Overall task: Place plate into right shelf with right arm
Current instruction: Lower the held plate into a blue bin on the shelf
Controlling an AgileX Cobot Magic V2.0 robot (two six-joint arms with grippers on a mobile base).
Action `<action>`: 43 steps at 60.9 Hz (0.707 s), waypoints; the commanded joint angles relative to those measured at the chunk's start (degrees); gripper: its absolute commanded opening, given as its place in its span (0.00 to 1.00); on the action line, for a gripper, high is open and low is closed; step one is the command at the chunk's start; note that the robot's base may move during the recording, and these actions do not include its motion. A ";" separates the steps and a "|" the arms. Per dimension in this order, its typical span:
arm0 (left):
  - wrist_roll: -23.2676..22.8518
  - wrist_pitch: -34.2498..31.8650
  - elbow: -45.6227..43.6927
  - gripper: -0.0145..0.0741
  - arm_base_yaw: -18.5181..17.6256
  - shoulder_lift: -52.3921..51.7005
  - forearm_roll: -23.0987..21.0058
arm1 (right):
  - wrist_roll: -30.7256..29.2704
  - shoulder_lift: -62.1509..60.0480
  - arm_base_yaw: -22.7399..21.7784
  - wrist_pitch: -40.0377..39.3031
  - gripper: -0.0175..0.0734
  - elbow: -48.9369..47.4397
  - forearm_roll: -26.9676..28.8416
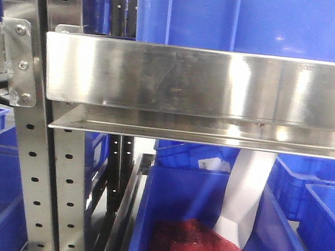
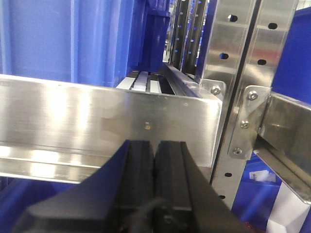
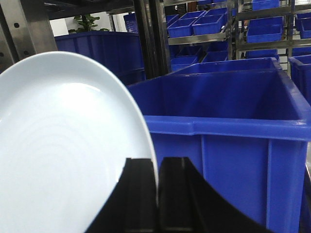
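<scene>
In the right wrist view the white plate point(image 3: 63, 145) fills the left half, held on edge and almost upright. My right gripper point(image 3: 156, 162) is shut on the plate's right rim, which runs down between the two black fingers. Just behind it stands a big blue bin point(image 3: 233, 111). The right shelf point(image 1: 191, 79) shows in the front view as a shiny steel tier close to the camera, with a perforated upright point(image 1: 30, 145) on its left. My left gripper point(image 2: 154, 143) is shut on nothing, close in front of a steel tier point(image 2: 97, 111).
Under the tier a blue bin point(image 1: 163, 211) holds red packets point(image 1: 192, 248) and a pale white strip point(image 1: 246, 190) that I cannot identify. Another blue bin point(image 1: 248, 19) sits on the tier. Bolted brackets point(image 2: 245, 121) join the uprights. More racks with blue bins point(image 3: 204, 24) stand behind.
</scene>
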 commanded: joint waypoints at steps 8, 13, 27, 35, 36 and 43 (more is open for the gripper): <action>-0.34 -5.09 0.40 0.11 0.04 -0.62 0.01 | -0.12 1.15 -0.03 -7.09 0.25 -4.73 -1.10; -0.34 -5.09 0.40 0.11 0.04 -0.62 0.01 | -0.34 4.27 -0.03 -6.89 0.25 -10.12 -1.10; -0.34 -5.09 0.40 0.11 0.04 -0.62 0.01 | -4.18 19.77 -0.03 -1.10 0.25 -30.36 -1.10; -0.34 -5.09 0.40 0.11 0.04 -0.62 0.01 | -5.95 30.19 -0.39 5.38 0.25 -41.94 -1.22; -0.34 -5.09 0.40 0.11 0.04 -0.62 0.01 | -6.00 31.21 -0.64 6.19 0.25 -43.17 -1.35; -0.34 -5.09 0.40 0.11 0.04 -0.62 0.01 | -6.43 38.60 -2.55 11.89 0.25 -51.37 -3.31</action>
